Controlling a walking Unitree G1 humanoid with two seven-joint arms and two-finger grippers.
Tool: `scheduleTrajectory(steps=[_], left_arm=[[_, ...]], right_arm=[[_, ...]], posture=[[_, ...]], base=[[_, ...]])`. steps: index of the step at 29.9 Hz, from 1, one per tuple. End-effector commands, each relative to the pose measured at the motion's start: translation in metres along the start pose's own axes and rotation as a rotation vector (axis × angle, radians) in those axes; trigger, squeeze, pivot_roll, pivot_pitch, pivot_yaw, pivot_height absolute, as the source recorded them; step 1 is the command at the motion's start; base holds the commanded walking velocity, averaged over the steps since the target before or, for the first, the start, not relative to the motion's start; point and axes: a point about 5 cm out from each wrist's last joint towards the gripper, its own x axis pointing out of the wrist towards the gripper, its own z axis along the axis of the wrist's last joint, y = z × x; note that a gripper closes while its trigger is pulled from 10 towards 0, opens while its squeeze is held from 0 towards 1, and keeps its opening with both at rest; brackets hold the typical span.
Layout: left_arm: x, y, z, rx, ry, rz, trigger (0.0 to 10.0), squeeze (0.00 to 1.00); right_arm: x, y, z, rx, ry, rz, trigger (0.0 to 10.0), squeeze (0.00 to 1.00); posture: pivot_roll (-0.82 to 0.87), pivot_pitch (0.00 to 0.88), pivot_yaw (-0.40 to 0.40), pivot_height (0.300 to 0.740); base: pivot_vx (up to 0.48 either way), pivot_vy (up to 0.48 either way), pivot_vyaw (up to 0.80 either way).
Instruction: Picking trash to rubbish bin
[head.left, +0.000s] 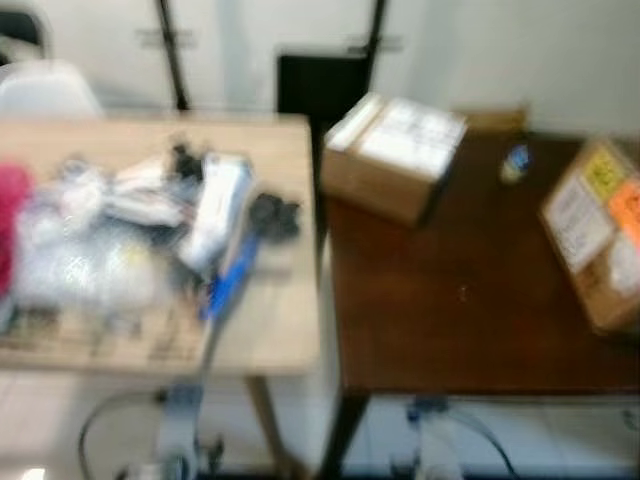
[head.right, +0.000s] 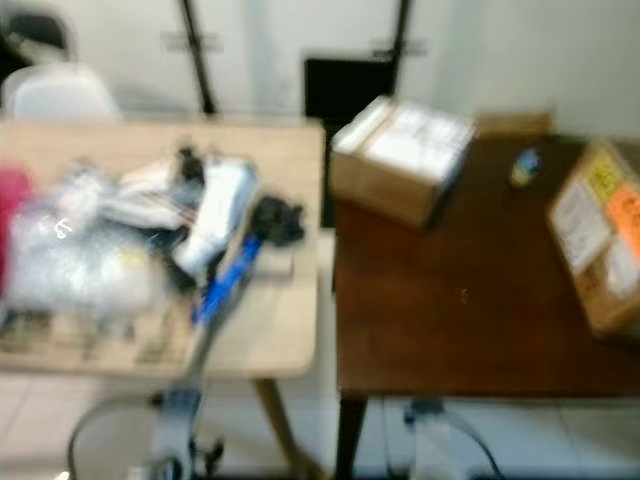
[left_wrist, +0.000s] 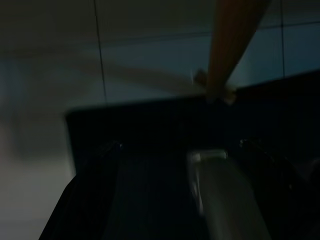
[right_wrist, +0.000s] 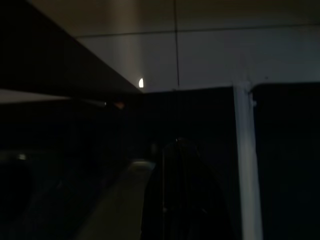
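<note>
A heap of litter lies on the light wooden table at the left. It includes bubble wrap, white packets, black bits and a blue strip. The picture is blurred. Both arms hang low in front of the tables, the left arm below the light table and the right arm below the dark one. My left gripper is in deep shade near a wooden table leg. My right gripper is a dark shape beside a white post.
A dark brown table stands at the right with a cardboard box, a second labelled box and a small bottle. A black boxy shape stands behind the gap between the tables. A white chair is at the far left.
</note>
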Motion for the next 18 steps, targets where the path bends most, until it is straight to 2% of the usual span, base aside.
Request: scheduleTrajectory(steps=[1, 18], left_arm=[[-0.001, -0.002, -0.01, 0.009, 0.025, -0.011, 10.0, 0.0], [-0.001, -0.007, -0.014, 0.037, 0.04, -0.032, 10.0, 0.0]], right_arm=[[-0.002, -0.009, -0.009, 0.007, 0.024, -0.024, 10.0, 0.0], [-0.004, -0.019, -0.014, -0.012, 0.036, -0.034, 10.0, 0.0]], posture=[[-0.02, 0.089, 0.027, 0.74], [-0.02, 0.09, 0.017, 0.74]], base=[[0.0, 0.0, 0.0], [0.0, 0.0, 0.0]])
